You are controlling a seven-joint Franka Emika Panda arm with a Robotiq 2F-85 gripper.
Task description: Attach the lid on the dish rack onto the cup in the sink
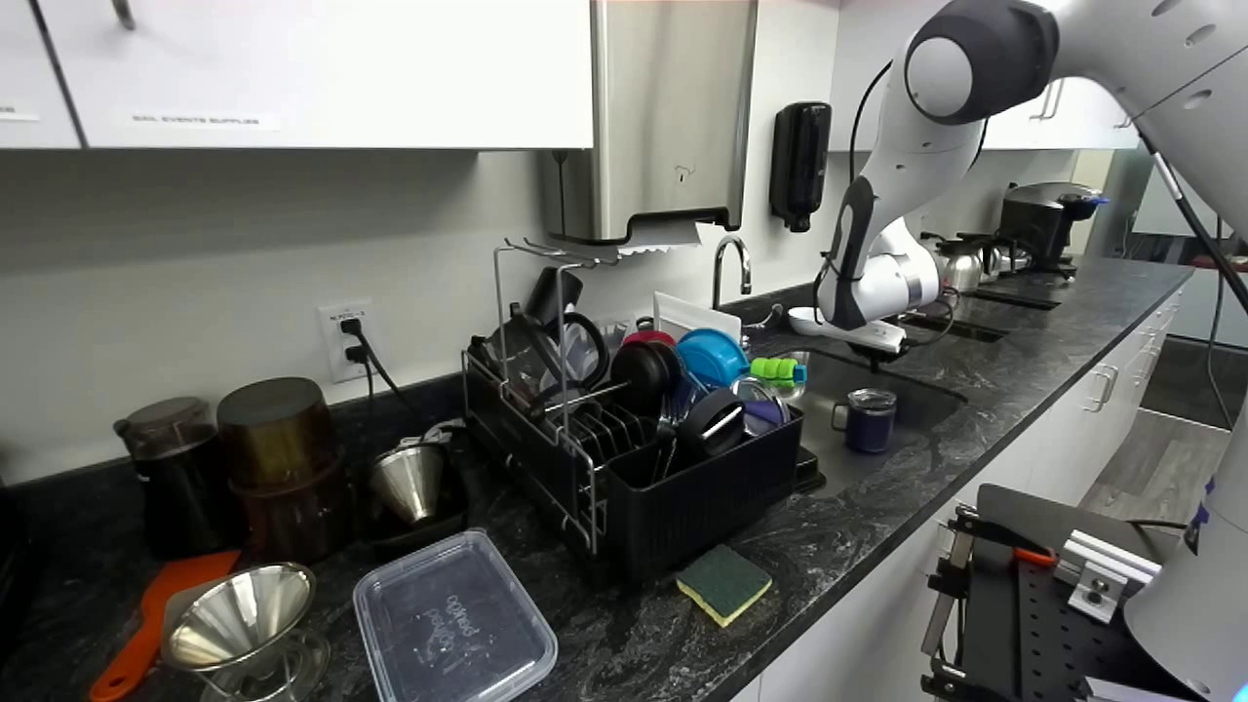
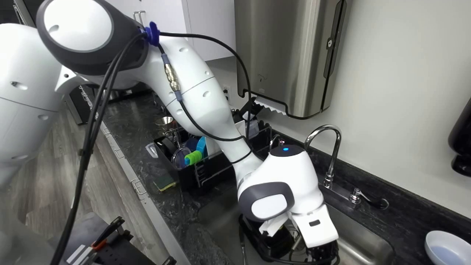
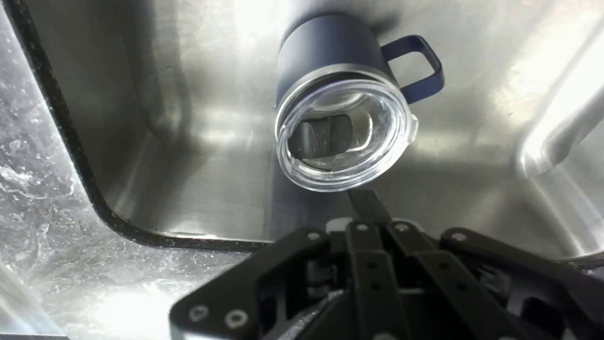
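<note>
In the wrist view, the jaws are closed on nothing, their tips just beside the round clear-plastic lid [image 3: 347, 134] resting on the navy steel-rimmed cup [image 3: 330, 53]. In an exterior view, the cup stands below the jaws in the steel sink [image 1: 916, 402].

You see the bowl [image 2: 447, 248] cropped in an exterior view; your wrist view cuts off the hand [image 3: 372, 208].
</note>
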